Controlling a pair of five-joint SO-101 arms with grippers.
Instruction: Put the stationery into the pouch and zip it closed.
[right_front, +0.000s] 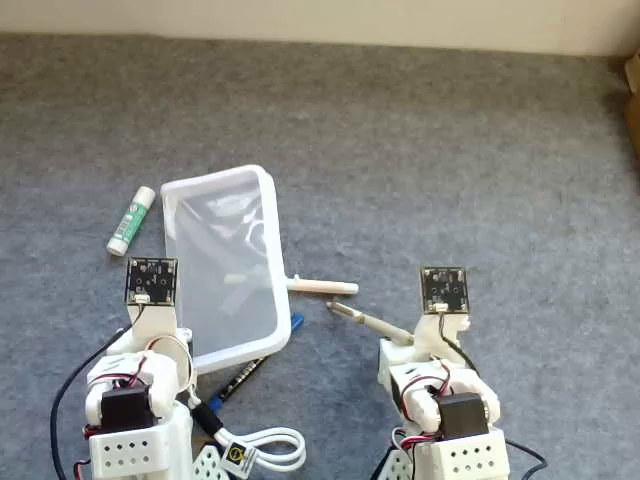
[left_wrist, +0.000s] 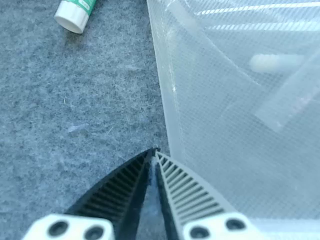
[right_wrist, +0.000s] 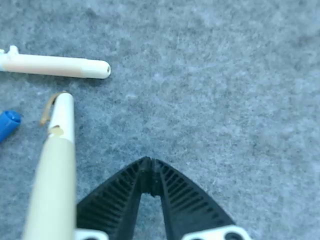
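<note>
The translucent mesh pouch (right_front: 222, 262) lies flat on the grey carpet, holding a few pale items. My left gripper (left_wrist: 154, 153) is shut at the pouch's (left_wrist: 240, 100) long edge; one finger (left_wrist: 185, 192) shows pale through that edge. A green-and-white glue stick (right_front: 131, 220) (left_wrist: 75, 12) lies beyond the pouch's left side. My right gripper (right_wrist: 150, 167) is shut and holds nothing, close beside a cream pen (right_wrist: 55, 160) (right_front: 370, 322). A white pen (right_wrist: 55, 66) (right_front: 322, 287) lies a little farther out. A blue item (right_wrist: 7, 122) (right_front: 296, 322) pokes out by the pouch's corner.
A black marker (right_front: 238, 380) lies partly under the pouch's near corner. A white cable (right_front: 270, 447) loops between the two arm bases. Open carpet stretches to the right and far side. A wall runs along the back edge.
</note>
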